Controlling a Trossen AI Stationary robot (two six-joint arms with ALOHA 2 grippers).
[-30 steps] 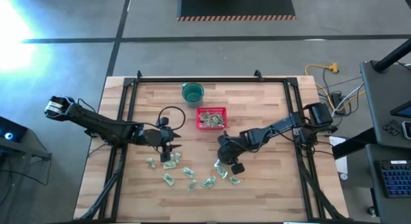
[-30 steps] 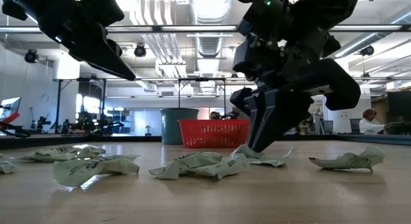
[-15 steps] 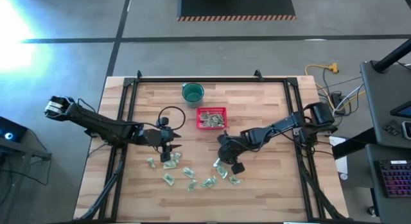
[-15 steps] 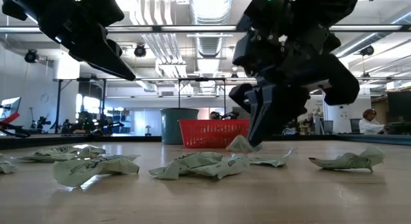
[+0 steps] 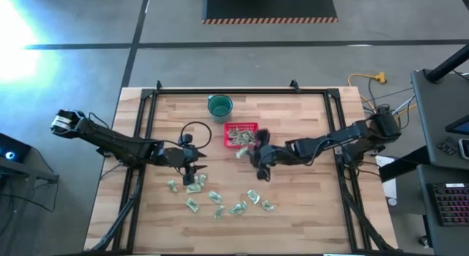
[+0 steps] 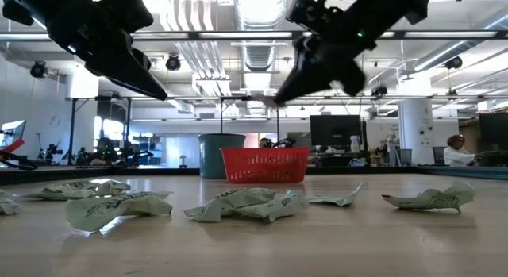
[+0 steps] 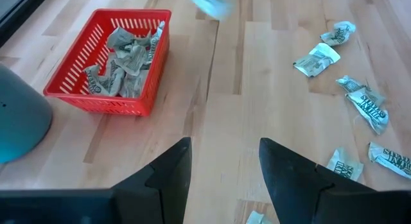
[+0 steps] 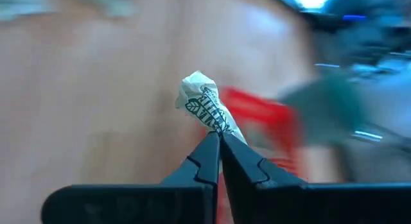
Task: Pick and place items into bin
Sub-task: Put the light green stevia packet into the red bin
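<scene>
Red basket (image 7: pixel 137 99) — several wrapped pieces (image 7: pixel 123 60) inside.

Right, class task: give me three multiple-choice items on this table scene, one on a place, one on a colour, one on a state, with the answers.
1. Where is the red basket?
A. next to the green cup
B. at the table's near edge
C. on the floor

2. What colour are the loose wrapped pieces?
A. blue
B. pale green and white
C. black

3. What is the right gripper doing?
A. hanging open
B. gripping the cup
C. pinching a wrapped piece

Answers: 1 A, the high view shows them side by side; 2 B, the low view shows it; 3 C, the right wrist view shows the fingers shut on it.
</scene>
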